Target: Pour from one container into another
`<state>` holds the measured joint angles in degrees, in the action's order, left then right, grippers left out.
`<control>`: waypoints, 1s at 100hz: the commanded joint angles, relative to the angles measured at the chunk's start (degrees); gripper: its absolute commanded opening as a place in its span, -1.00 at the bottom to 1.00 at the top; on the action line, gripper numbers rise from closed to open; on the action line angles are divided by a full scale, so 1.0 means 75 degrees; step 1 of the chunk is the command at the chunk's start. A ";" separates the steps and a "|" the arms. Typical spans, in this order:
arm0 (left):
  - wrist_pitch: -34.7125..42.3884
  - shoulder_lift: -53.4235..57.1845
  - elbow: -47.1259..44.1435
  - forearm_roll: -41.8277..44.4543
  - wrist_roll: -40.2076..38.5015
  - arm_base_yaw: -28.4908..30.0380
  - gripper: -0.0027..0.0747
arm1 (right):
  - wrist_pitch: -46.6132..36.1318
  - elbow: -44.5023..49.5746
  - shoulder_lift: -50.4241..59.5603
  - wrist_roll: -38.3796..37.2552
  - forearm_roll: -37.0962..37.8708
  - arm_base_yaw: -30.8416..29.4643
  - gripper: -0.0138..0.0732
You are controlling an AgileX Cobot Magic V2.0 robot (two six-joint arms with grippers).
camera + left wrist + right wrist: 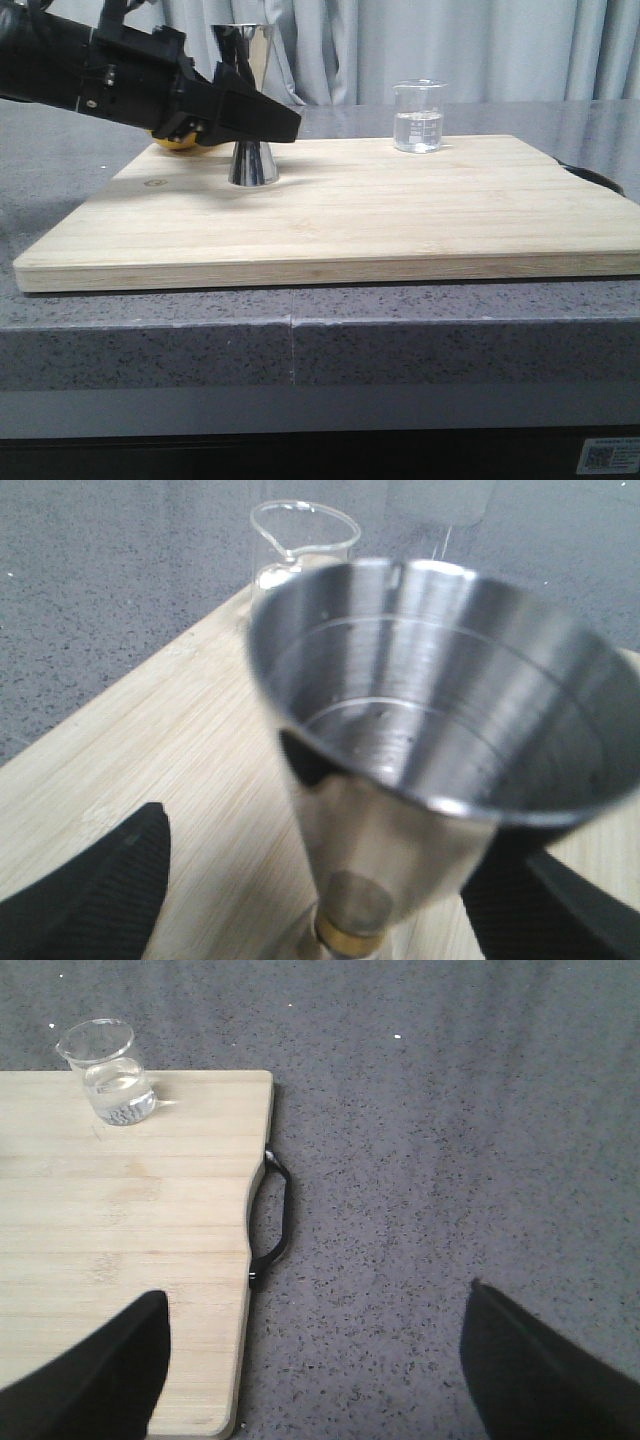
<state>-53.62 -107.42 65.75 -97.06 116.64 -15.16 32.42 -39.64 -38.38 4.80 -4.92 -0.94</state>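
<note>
Two vessels stand upright, well apart, on the cutting board (pixel 400 215). The steel jigger (pixel 252 160), stiff and slick, sits between the left claw (pixel 330 870) fingers, seemingly unclamped. The beaker (pixel 418 116), fragile, wants a mid-wall grip; right claw (pixel 315 1360) wide.

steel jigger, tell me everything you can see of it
The steel jigger is a shiny hourglass of two cones joined at a gold-coloured waist. It stands upright on the wooden cutting board, towards its left rear. The open upper cup shows faint rings inside and looks empty. The left gripper is open, a finger on either side; contact is unclear.
</note>
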 commanded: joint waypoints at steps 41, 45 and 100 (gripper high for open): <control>-0.1011 0.0347 0.0225 -0.0314 -0.0125 0.0180 0.48 | -0.0598 -0.0303 -0.0053 0.0075 -0.0018 0.0007 0.57; -0.1011 0.0347 0.0225 -0.0301 -0.0125 0.0180 0.48 | -0.0598 -0.0303 -0.0053 0.0075 -0.0018 0.0007 0.57; -0.1022 0.0347 0.0225 -0.0302 -0.0125 0.0180 -0.65 | -0.0598 -0.0303 -0.0053 0.0075 -0.0018 0.0007 0.57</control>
<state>-57.82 -107.42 65.75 -96.12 116.18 -14.00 32.42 -39.64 -38.38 4.80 -4.92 -0.94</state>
